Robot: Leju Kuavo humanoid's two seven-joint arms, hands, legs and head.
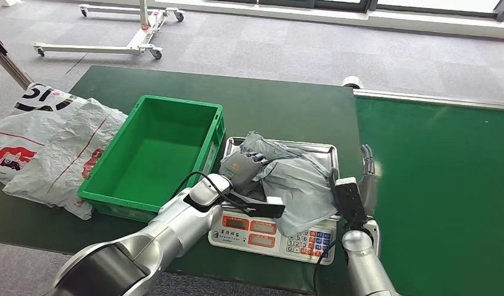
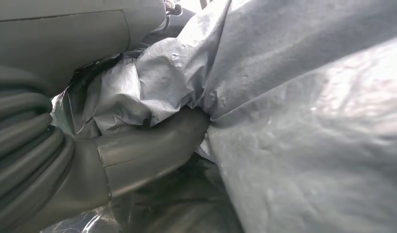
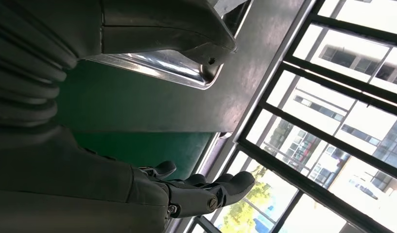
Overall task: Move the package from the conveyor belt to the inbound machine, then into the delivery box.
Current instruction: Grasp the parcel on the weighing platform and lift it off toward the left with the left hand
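Note:
The grey plastic package (image 1: 298,182) lies crumpled on the steel tray (image 1: 323,148) of the weighing scale (image 1: 271,237), the inbound machine. My left hand (image 1: 243,165) rests on the package's left part with fingers curled into it. In the left wrist view its thumb (image 2: 152,150) presses into a fold of the package (image 2: 308,121). My right hand (image 1: 367,172) stands just right of the tray, fingers straight and apart, holding nothing. The right wrist view shows those fingers (image 3: 206,194) extended beside the tray's corner (image 3: 177,70). The green delivery box (image 1: 156,154) stands empty left of the scale.
The green conveyor belt (image 1: 434,185) runs along the right side. White printed plastic bags (image 1: 45,148) lie at the table's left end, against the box. A wheeled metal frame (image 1: 138,31) stands on the grey floor behind the table.

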